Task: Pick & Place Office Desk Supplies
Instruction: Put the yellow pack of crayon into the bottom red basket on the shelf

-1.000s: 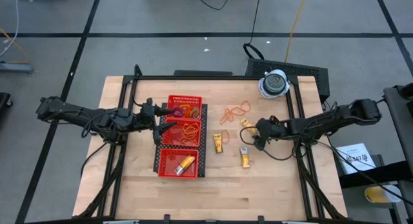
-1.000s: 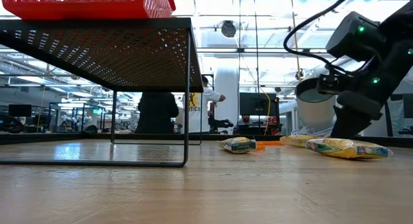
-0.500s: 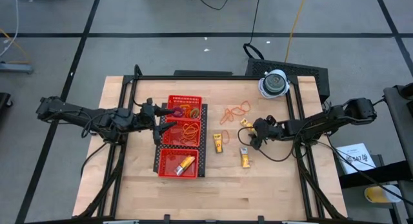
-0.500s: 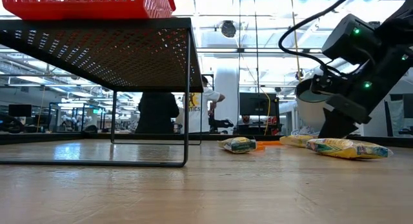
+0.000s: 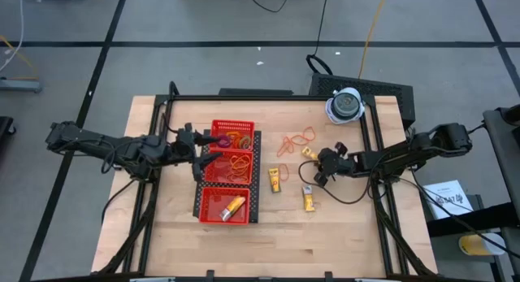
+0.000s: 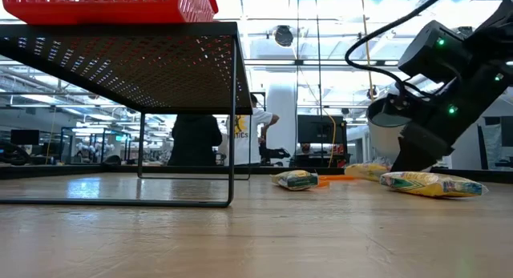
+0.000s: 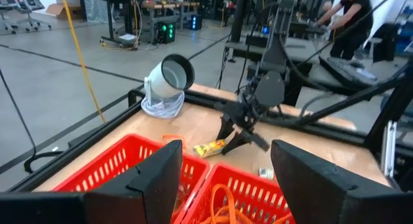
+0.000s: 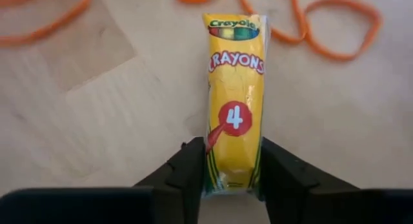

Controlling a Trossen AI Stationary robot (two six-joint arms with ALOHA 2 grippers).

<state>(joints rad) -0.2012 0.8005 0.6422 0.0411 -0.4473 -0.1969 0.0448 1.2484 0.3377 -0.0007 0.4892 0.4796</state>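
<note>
The red mesh tray (image 5: 213, 197) already holds orange rubber bands (image 5: 238, 162) in its far and middle compartments and one crayon pack (image 5: 233, 205) in the near one. Out on the bench (image 5: 325, 233), three crayon packs and a few loose bands (image 5: 296, 141) are left. The right gripper (image 5: 316, 167) has its jaws closing on either side of one crayon packet (image 8: 234, 101) lying flat near those bands, while the left gripper (image 5: 205, 158) waits with jaws apart and empty over the tray.

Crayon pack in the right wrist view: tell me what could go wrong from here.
1. The right gripper pinches the crayon pack at one end only, so it may droop or slip when lifted.
2. Orange rubber bands lie against the pack's far end and could get dragged along.
3. The left gripper, open, hangs over the red tray; a drop-off there might crowd the two arms.
</note>
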